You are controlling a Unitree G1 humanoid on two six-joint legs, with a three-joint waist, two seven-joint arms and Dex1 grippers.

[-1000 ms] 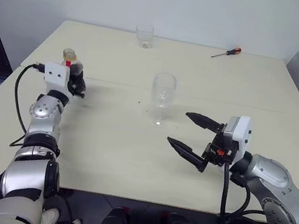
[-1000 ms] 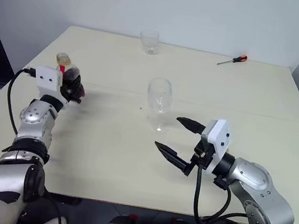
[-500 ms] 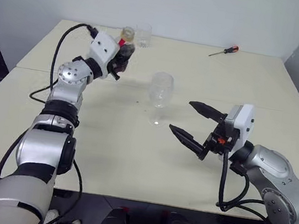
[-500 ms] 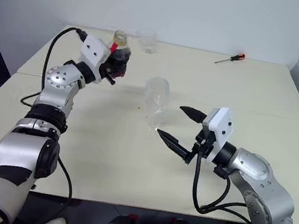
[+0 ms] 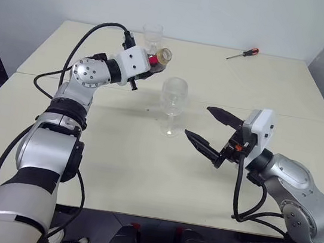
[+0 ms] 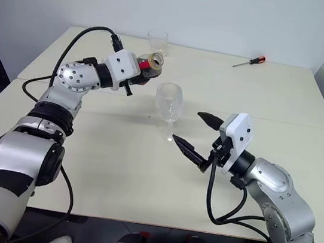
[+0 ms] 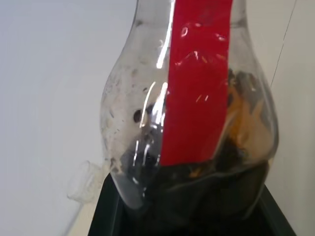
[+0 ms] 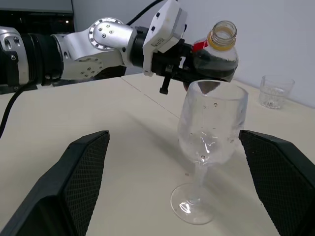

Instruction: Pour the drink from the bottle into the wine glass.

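Spread wide and empty, the right gripper (image 5: 211, 131) hovers high above the table (image 5: 113, 169) just short of the glass (image 5: 173, 102), one black finger on each side of the stem's line but touching nothing. In the right wrist view both fingers frame the glass, whose bowl is empty and whose foot sits flat on the tabletop.

Just beyond the glass, the left gripper (image 6: 137, 76) is clamped on the bottle (image 6: 152, 63), held in the air close to the rim and slightly to the robot's left of it. The bottle is tipped partway over with its open mouth toward the glass; no cap is on it. The drink (image 8: 211, 69) lies dark in the belly of the bottle, below the neck, and none is running out.

Likely risks: the mouth looks to sit behind the rim rather than over the bowl, so more tilt now could send cola onto the table. A bump from the neck could topple the tall, thin-stemmed glass, since the right fingers are not steadying it. A fast tip may also make the liquid gush.

Farther back stand a tumbler (image 5: 152, 34) and a screwdriver (image 5: 242, 53), well clear.
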